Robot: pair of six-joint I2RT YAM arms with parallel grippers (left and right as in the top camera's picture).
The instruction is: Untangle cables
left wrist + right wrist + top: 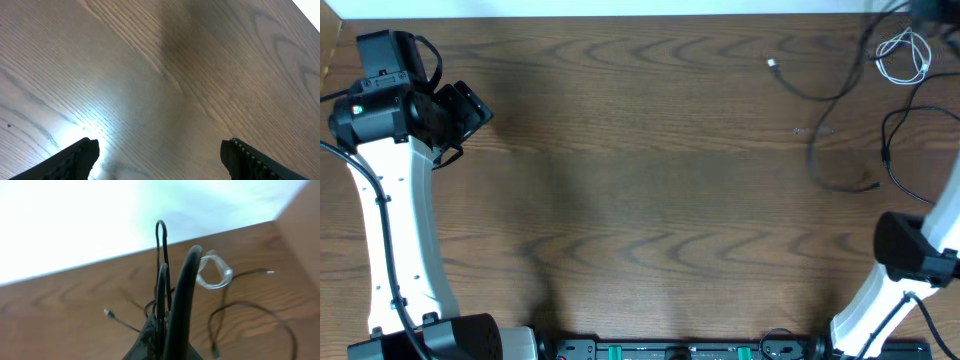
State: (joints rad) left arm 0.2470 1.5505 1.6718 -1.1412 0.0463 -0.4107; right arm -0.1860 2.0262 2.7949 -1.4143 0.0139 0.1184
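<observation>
Well, my left tool (160, 161) is spread wide, its two dark fingertips (75, 159) at the lower corners of the left wrist view with only bare wood of the counter (640, 180) under them; from overhead it sits at the far left corner, well apart from everything I am meant to sort. All the cords lie at the far right corner; the white cable (903, 52) is a small loose coil near the counter's far edge; one of the black cables (825, 98) sweeps in an arc just left of the coil and ends in a small pale plug (772, 63); a second black run (840, 187) bends round nearer to me, between that arc and my right arm. My right tool (161, 330) looks pinched narrow, a dark mass at the bottom centre of its own view, and a thin black cable (160, 221) stands up out of it in a tall loop; that view is blurred, so I cannot tell exactly where the pads bite. Behind the loop I see the white coil and more black cord lying on the wood.
</observation>
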